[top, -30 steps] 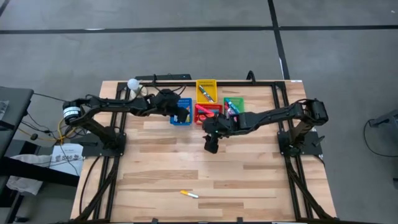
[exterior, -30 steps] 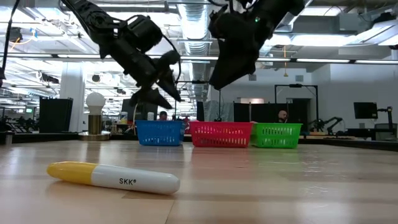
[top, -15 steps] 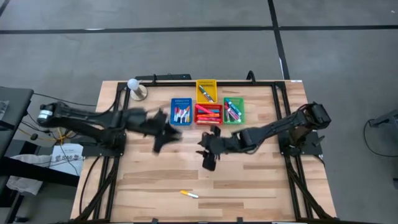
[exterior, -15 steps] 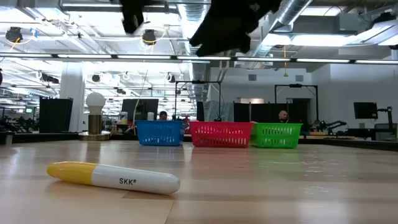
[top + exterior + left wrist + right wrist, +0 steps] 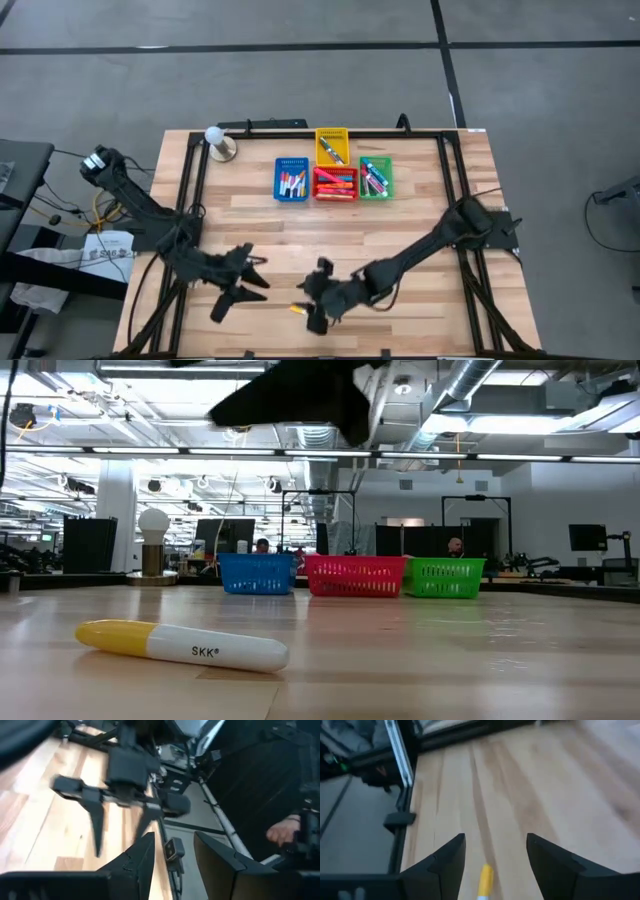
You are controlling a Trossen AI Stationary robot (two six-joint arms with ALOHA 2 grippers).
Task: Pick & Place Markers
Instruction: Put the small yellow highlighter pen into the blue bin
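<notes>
We see most markers binned; one yellow marker point(image 5: 303, 312) remains on the bench point(image 5: 420, 250) (between the right tool's point(image 5: 318, 308) spread, empty fingers). Left tool point(image 5: 238, 285) empty, part-open.

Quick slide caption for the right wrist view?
Right gripper open above the table, yellow marker lying between its fingers.
</notes>
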